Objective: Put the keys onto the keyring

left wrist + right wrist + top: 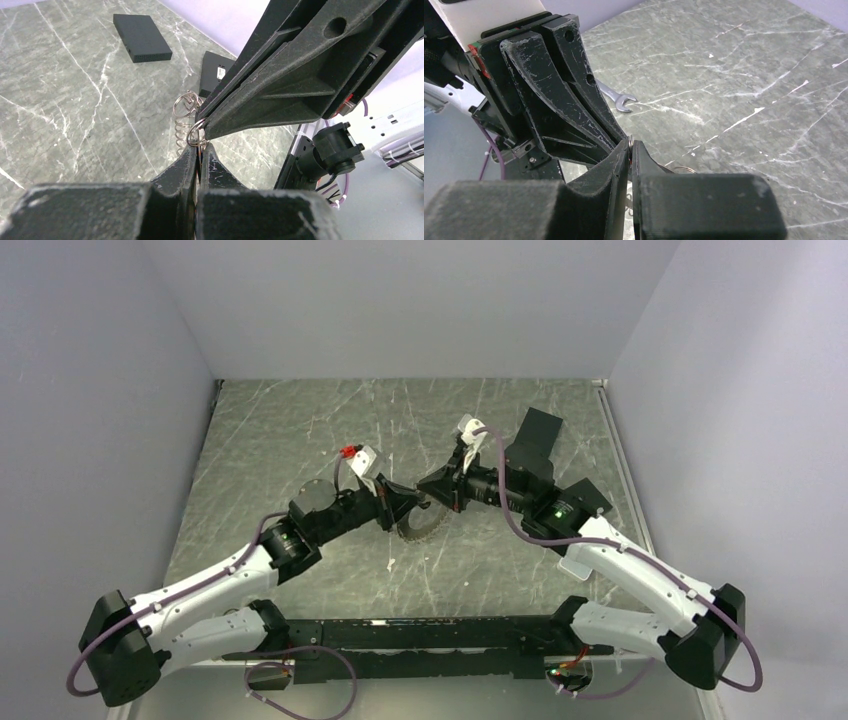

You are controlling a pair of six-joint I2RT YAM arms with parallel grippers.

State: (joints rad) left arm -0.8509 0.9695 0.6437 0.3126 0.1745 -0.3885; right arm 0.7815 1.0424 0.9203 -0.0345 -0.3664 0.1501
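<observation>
Silver keyring [425,525] gripped from both sides: left gripper [200,150] and right gripper [630,150] each clamped tight on its wire, tip to tip over a grey marbled table [300,420]

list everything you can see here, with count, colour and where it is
keyring: 1, silver-grey, pinched between both gripper tips, mid-table
black boxes: 2, black, on the far part of the table, by the right arm
wrench: 1, silver, on the table beyond the left gripper
table: 1, grey marbled, under everything
left gripper: 1, black, shut on the keyring
right gripper: 1, black, shut on the keyring
</observation>
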